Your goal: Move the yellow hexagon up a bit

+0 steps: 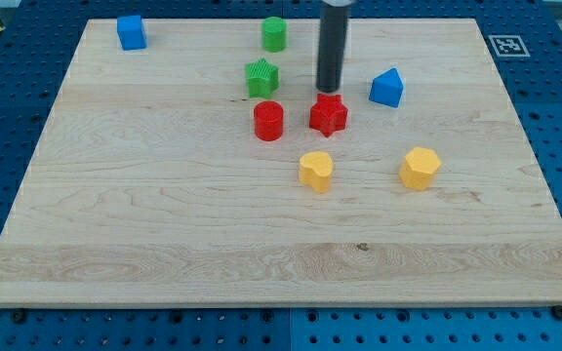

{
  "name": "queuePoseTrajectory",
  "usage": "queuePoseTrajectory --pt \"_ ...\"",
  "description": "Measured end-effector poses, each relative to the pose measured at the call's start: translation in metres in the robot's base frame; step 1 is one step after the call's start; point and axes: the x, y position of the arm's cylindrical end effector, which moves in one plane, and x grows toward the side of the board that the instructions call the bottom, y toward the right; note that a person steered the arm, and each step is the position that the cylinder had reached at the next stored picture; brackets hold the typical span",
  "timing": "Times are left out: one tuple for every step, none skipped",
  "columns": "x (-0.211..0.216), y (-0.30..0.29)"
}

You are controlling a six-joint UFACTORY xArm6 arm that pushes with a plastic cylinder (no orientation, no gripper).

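Observation:
The yellow hexagon (420, 168) sits on the wooden board at the view's right of centre. A second yellow block, heart-like in shape (315, 171), lies to its left. My tip (329, 91) is the lower end of the dark rod, just above the red star (328, 114) in the view. The tip is well up and to the left of the yellow hexagon and does not touch it.
A red cylinder (268, 121) sits left of the red star. A green star (260, 78) and a green cylinder (274, 34) lie above it. A blue block (386, 88) is right of the rod. A blue cube (131, 32) is at top left.

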Motion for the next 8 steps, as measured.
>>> queuePoseTrajectory --pt "0.022 0.037" --pt "0.048 0.070" --pt "0.089 0.094" --pt "0.137 0.113" --pt "0.181 0.112" --pt "0.190 0.112" --pt "0.191 0.108" --pt "0.191 0.101"
